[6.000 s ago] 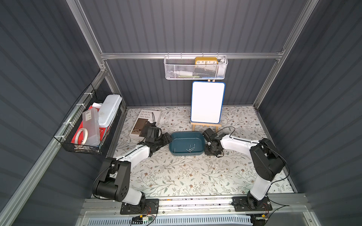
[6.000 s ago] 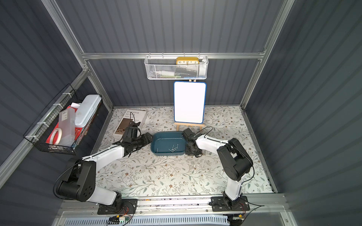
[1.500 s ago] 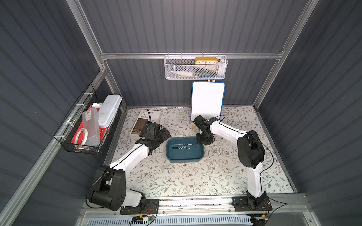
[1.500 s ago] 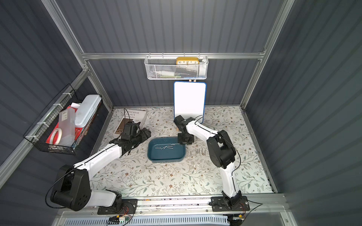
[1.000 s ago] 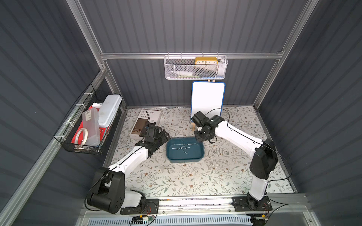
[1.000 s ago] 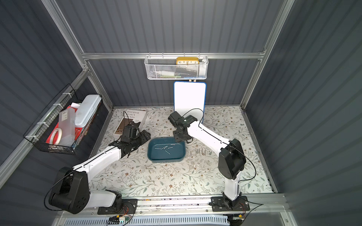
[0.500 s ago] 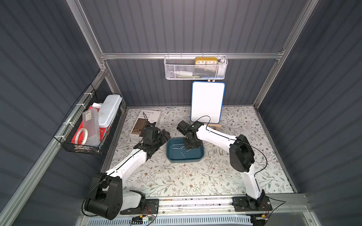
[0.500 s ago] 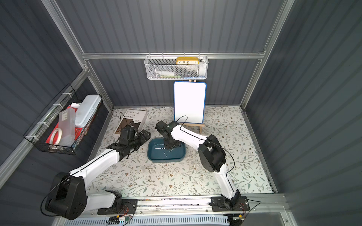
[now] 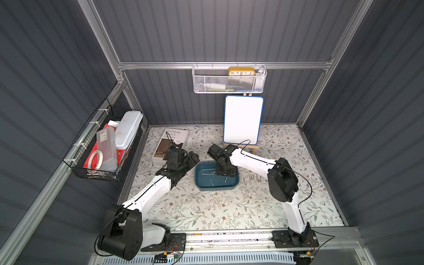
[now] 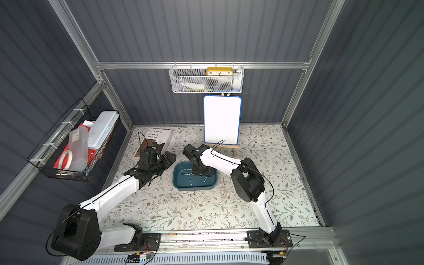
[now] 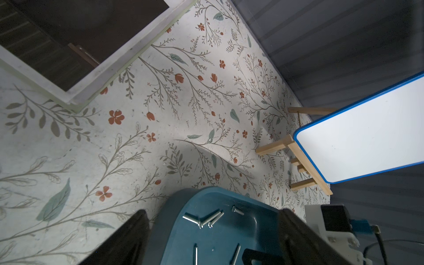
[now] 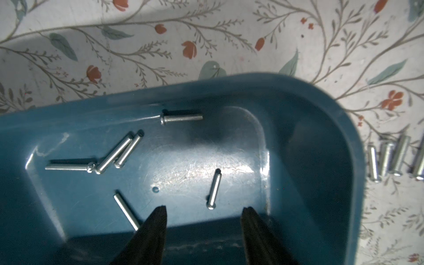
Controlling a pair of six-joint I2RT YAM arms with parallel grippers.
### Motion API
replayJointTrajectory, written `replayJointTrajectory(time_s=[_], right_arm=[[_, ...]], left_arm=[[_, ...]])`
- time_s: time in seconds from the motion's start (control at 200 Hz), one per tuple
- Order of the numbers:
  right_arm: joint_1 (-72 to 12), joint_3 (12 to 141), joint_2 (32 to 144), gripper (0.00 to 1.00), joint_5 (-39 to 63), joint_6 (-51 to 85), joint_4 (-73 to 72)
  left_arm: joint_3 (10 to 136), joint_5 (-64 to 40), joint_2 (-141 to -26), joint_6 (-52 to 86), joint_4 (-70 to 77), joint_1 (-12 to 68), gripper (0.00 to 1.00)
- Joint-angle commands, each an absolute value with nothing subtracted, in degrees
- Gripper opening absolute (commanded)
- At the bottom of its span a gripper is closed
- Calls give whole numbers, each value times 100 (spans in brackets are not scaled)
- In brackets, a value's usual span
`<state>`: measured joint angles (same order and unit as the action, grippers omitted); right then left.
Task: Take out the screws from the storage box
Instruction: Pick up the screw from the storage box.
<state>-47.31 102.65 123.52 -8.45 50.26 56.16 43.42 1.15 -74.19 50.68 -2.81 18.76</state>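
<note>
The storage box (image 9: 215, 187) (image 10: 195, 186), a shallow teal tray, sits mid-table. Several silvery screws (image 12: 213, 189) lie loose on its floor, three of them touching in a cluster (image 12: 114, 152) (image 11: 207, 219). A row of several more screws (image 12: 387, 158) (image 9: 254, 177) lies on the table just right of the box. My right gripper (image 12: 204, 208) (image 9: 226, 172) hangs open over the box's far part, one screw just ahead of its fingertips, nothing between them. My left gripper (image 11: 213, 210) (image 9: 192, 158) is open at the box's far-left corner, holding nothing.
A whiteboard on a wooden easel (image 9: 243, 120) stands right behind the box. A book (image 9: 171, 143) lies at the far left by my left gripper. A black wire basket (image 9: 103, 146) hangs on the left wall and a white mesh basket (image 9: 229, 80) on the back wall.
My right gripper swung left from the box's right side to over the box, and its jaws widened. The left gripper's jaws widened slightly at the box's far-left corner. The box moved a little toward me.
</note>
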Motion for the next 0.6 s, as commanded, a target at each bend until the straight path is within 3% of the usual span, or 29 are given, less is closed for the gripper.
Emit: replayJointTrajectory(time_s=[0.0,0.595], right_arm=[[-4772,10463,12528,55,-983,5062,5687],[-4981,11452,13493,47,-901,5505,5357]], left_arm=[[4329,148,-7487,5090,-294,1854,91],[4237,444,-7319,5446,-361,1854,91]])
